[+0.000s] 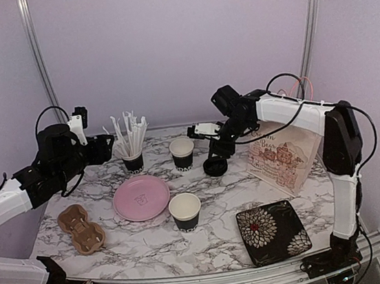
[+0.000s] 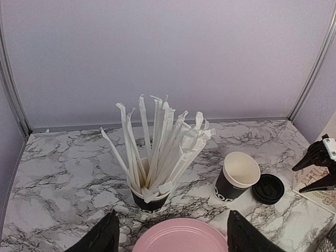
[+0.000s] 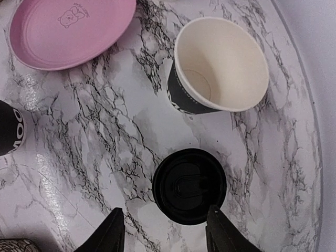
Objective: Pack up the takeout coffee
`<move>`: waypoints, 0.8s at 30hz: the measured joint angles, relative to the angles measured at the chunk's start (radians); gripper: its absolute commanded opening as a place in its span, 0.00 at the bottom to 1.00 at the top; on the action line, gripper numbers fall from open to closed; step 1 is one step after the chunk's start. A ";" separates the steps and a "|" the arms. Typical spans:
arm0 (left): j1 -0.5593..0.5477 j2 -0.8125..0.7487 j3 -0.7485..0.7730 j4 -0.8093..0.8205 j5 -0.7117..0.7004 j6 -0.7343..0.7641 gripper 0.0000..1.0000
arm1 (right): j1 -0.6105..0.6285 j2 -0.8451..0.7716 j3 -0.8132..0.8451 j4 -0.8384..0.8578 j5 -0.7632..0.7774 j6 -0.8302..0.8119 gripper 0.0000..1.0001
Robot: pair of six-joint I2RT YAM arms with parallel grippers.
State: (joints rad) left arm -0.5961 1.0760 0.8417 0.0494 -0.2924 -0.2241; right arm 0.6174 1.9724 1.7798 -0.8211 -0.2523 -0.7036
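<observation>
Right claw point(image 3: 165, 209) spread wide above round black plastic lid point(image 3: 189, 186) on veined marble desk point(image 3: 100, 131); left claw point(image 2: 172, 212) spread, empty.

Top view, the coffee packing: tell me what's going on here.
The right gripper hangs open just above a black lid that lies on the table beside the far cup; it grips nothing. The left gripper, also open and empty, faces the straw cup. The far cup and the near cup both stand uncapped. The carrier is empty.
</observation>
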 measured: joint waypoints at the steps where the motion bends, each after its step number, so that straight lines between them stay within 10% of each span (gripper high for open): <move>1: 0.000 -0.001 0.000 0.000 0.001 0.000 0.71 | -0.004 0.034 0.014 -0.018 0.016 -0.003 0.58; 24: 0.014 -0.019 0.000 -0.002 0.034 0.000 0.71 | -0.005 0.322 0.208 -0.153 0.165 -0.034 0.46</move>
State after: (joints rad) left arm -0.5819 1.0565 0.8417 0.0471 -0.2584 -0.2241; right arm 0.6121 2.2948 1.9877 -0.9737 -0.0872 -0.7380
